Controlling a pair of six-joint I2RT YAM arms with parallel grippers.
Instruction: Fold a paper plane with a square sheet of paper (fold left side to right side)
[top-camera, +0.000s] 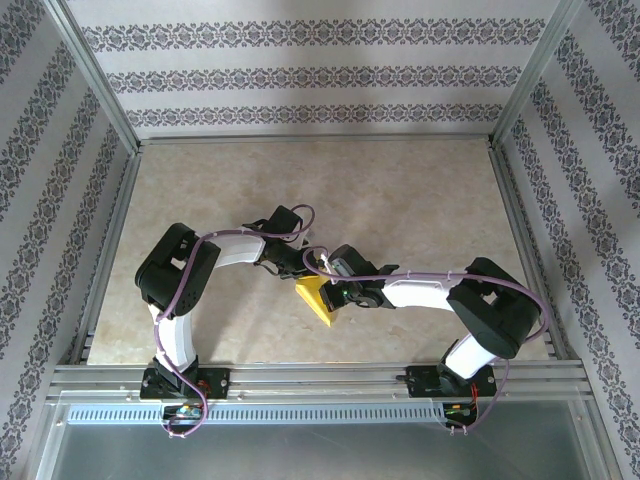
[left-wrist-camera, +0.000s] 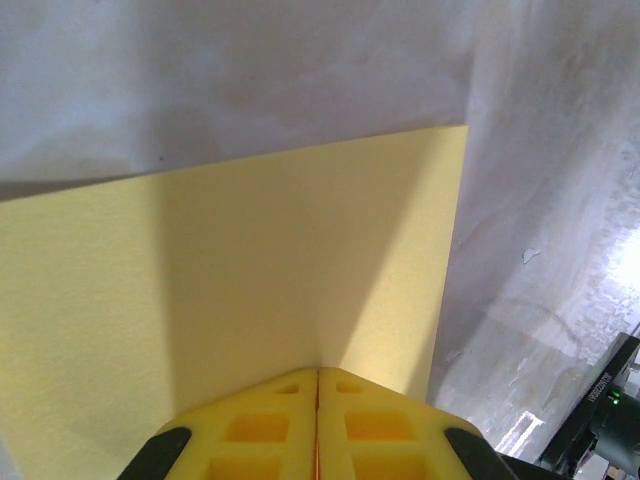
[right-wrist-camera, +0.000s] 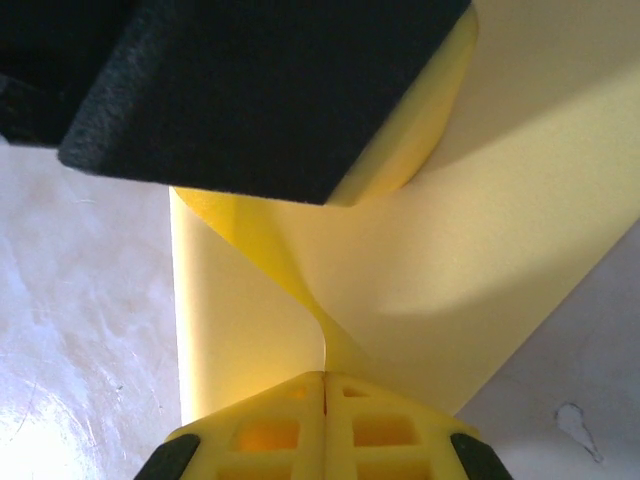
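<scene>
Over counter (top-camera: 420, 200), nipped in fully closed left claw (left-wrist-camera: 318, 372) and right claw (right-wrist-camera: 325, 375): square sheet of paper (left-wrist-camera: 250, 280), flimsy; hold edges

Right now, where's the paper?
In the top view the paper is near the middle of the table, slightly toward the near edge. The left gripper and the right gripper are both shut on it.

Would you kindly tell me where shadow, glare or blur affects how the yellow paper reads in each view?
Top external: even, soft light, the square sheet of paper sharp but small. Left wrist: a wide shadow band crosses the sheet above the left gripper; glare whitens the table at right. Right wrist: a black block close up looks soft; glare at lower left.
</scene>
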